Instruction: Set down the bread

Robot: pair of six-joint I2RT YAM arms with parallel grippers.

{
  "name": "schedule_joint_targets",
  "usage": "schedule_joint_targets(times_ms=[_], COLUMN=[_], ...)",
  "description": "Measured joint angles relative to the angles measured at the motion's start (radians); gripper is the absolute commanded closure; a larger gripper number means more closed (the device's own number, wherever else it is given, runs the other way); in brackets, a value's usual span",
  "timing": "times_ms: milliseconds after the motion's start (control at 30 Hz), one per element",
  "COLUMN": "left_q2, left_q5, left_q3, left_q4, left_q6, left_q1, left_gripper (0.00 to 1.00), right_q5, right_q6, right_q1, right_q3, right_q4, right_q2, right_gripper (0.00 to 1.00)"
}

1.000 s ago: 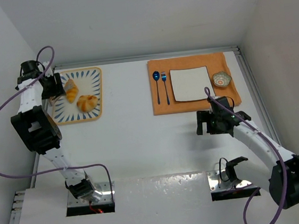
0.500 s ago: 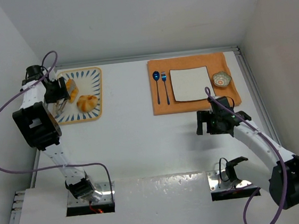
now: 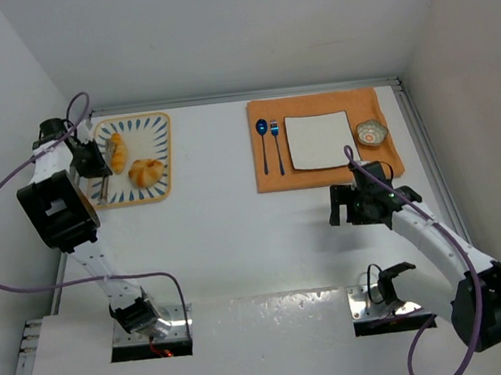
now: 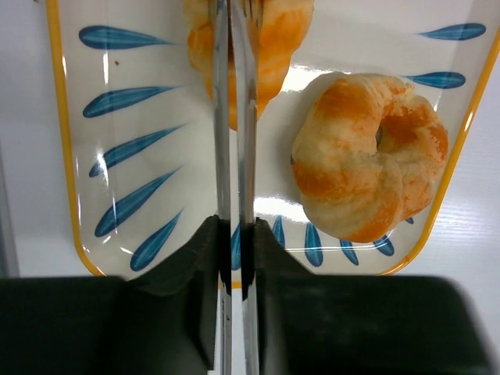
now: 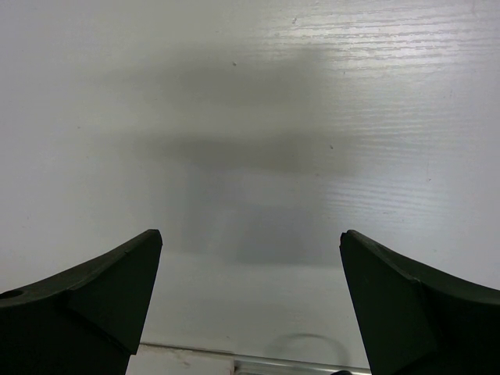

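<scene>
Meanwhile, over the past second only the left gripper point(image 3: 93, 157) has shifted: from the left rim of the tray point(image 3: 160, 124) in the table's far left corner it dipped toward the near edge, staying beside the croissant point(image 3: 117, 151). Neither that piece nor the bun point(image 3: 147, 171) has moved, so I judge the task is still at the approach, with no bread lifted. From the left wrist, the thin arms of the metal tongs held in the gripper lie pressed together, running over the croissant point(image 4: 277, 39), with the bun point(image 4: 367, 168) off to one side on the tray point(image 4: 64, 156). Their tips are cut off at the frame's top, so whether they touch the croissant cannot be told, and most of that piece is out of frame. The right gripper point(image 3: 360, 201) has stayed near the table's right edge, jaws wide apart point(image 5: 250, 242) over bare table, just short of the orange mat point(image 3: 321, 176) carrying the white plate point(image 3: 319, 140).
</scene>
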Motion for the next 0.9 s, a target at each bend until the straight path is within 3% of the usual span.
schedule_joint_targets(times_ms=[100, 533, 667, 900], left_q2=[0.0, -0.061, -0.089, -0.043], left_q5=[0.006, 0.035, 0.045, 0.031], left_q3=[0.0, 0.133, 0.235, 0.439], left_q4=[-0.008, -0.068, -0.08, -0.076], left_q6=[-0.002, 0.025, 0.036, 0.069], left_q1=[0.005, -0.049, -0.174, -0.59], left_gripper=[1.0, 1.0, 1.0, 1.0], right_q5=[0.0, 0.013, 0.022, 0.032], right_q6=[0.0, 0.013, 0.021, 0.025], right_q1=[0.0, -0.002, -0.04, -0.182], right_q3=[0.006, 0.025, 0.026, 0.027], right_q4=[-0.003, -0.003, -0.013, -0.035], right_q2=[0.001, 0.01, 0.01, 0.01], right_gripper=[0.03, 0.03, 0.02, 0.02])
